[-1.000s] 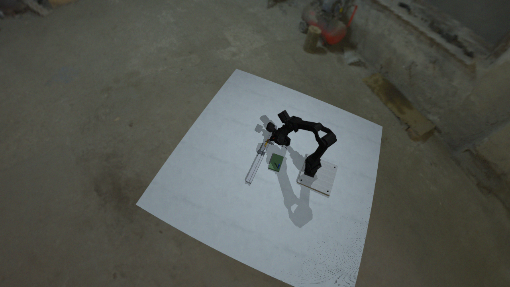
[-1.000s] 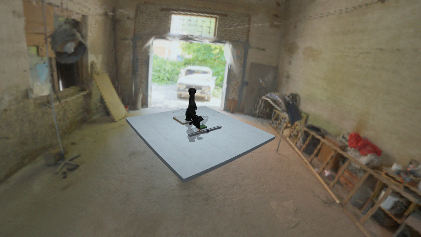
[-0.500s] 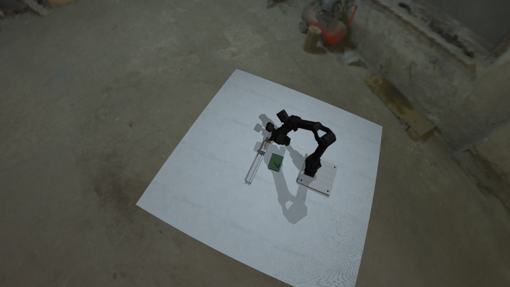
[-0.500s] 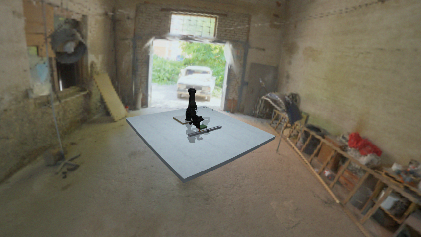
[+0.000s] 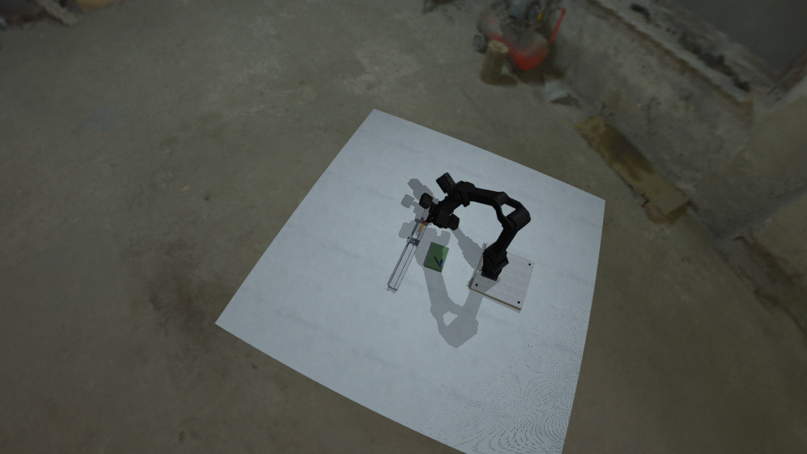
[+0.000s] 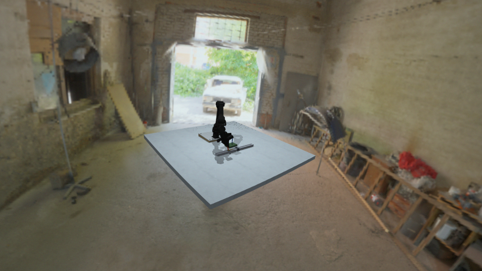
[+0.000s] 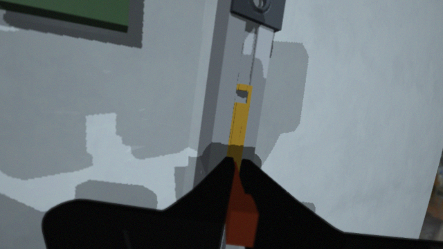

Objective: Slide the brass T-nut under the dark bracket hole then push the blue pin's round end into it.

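Observation:
The brass T-nut [image 7: 239,124] [image 5: 420,227] lies lengthwise along the slot of the aluminum rail [image 7: 219,104] [image 5: 401,270] [image 6: 247,146], short of the dark bracket [image 7: 271,17] [image 5: 413,241]. Its end with the hole points toward the bracket. I cannot tell whether it is flat under the lips. My gripper [image 7: 236,165] [image 6: 228,147] is shut on the nut's orange handle [image 7: 241,225], which rises between the fingers. The fingers hide the nut's near end. The blue pin [image 5: 441,261] [image 6: 232,140] stands upright in the green tray [image 5: 434,248] [image 7: 76,10], beside the rail.
The arm's base plate [image 5: 513,276] [image 6: 205,136] is on the far side of the tray from the rail. The bracket straddles the rail ahead of the nut, and its hole shows in the wrist view. Arm shadows fall across the rail and the table top [image 5: 316,282].

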{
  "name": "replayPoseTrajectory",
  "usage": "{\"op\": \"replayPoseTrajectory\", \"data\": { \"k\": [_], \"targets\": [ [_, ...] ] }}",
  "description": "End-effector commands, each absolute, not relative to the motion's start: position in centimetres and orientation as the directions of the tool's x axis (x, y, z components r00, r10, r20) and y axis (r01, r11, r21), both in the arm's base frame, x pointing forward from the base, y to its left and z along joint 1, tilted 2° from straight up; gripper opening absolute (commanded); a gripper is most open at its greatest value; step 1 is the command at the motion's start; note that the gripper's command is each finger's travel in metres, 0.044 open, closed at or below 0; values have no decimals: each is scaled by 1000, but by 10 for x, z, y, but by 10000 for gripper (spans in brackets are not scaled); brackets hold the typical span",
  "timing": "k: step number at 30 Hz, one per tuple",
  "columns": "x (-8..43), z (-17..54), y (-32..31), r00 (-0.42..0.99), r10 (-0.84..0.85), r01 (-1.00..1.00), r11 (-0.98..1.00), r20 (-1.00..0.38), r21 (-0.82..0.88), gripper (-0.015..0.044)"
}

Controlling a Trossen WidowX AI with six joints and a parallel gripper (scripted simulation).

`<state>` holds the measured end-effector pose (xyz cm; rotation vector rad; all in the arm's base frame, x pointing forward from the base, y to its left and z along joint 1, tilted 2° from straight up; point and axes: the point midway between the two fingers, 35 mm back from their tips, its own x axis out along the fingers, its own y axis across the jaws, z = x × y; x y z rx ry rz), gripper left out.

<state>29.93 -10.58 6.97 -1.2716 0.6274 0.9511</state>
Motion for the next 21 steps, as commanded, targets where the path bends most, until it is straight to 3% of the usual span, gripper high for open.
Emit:
{"op": "replayPoseTrajectory", "data": {
  "k": [1,21],
  "targets": [
    [301,71,-107,490,237,-866,20,-839,-500,-150],
    [303,72,-107,450,236,-888,20,-861,-459,-150]
  ]
}}
